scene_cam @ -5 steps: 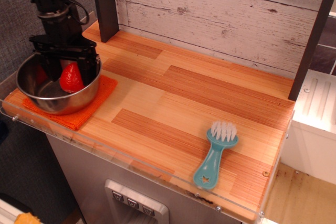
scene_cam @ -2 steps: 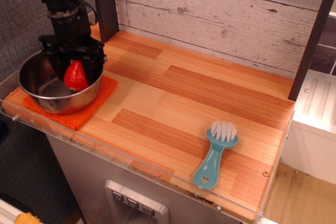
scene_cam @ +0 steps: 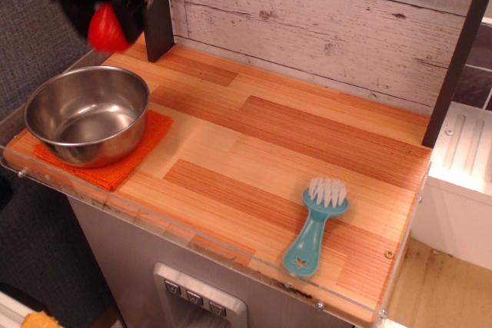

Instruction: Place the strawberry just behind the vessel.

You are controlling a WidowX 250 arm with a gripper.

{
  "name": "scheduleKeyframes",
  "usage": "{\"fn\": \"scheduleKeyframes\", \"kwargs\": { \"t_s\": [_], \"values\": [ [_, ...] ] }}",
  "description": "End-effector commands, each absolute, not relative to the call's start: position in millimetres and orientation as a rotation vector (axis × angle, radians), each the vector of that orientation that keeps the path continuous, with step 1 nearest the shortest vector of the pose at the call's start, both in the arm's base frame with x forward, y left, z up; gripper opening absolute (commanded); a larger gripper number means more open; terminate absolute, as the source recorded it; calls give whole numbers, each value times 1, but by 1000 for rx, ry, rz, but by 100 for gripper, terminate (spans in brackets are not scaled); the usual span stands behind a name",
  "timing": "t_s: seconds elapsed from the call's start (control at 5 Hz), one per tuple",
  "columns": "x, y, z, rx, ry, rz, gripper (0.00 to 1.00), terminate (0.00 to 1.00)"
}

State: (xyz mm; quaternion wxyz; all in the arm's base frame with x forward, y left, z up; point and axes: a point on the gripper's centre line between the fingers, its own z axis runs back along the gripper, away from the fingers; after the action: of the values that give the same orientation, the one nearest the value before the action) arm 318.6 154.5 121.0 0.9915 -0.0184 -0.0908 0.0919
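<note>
Jaws clenched on the strawberry (scene_cam: 106, 28), the gripper (scene_cam: 104, 5) hangs high above the table (scene_cam: 292, 151), behind the vessel (scene_cam: 86, 115). Released from up there, I reckon the fruit bounces or rolls off the edge.

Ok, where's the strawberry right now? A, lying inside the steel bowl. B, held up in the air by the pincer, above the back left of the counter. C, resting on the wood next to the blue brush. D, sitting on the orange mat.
B: the strawberry hangs gripped in the blurred pincer, well above the empty bowl.
</note>
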Motion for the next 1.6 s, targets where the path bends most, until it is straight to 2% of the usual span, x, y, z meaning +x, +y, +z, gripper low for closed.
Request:
{"fn": "scheduleKeyframes", "kwargs": {
  "t_s": [0.0,0.2,0.4,0.6,1.0,1.2,1.4],
  "values": [
    [384,123,118,24,-259,71,0,0],
    [392,114,91,64,-217,49,0,0],
    [390,126,77,91,-208,89,0,0],
    [387,139,65,88,-175,114,100,0],
    [381,146,60,103,-131,113,100,0],
    [376,144,85,113,-192,119,100,0],
    [360,138,128,94,-255,136,100,0]
  ]
}}
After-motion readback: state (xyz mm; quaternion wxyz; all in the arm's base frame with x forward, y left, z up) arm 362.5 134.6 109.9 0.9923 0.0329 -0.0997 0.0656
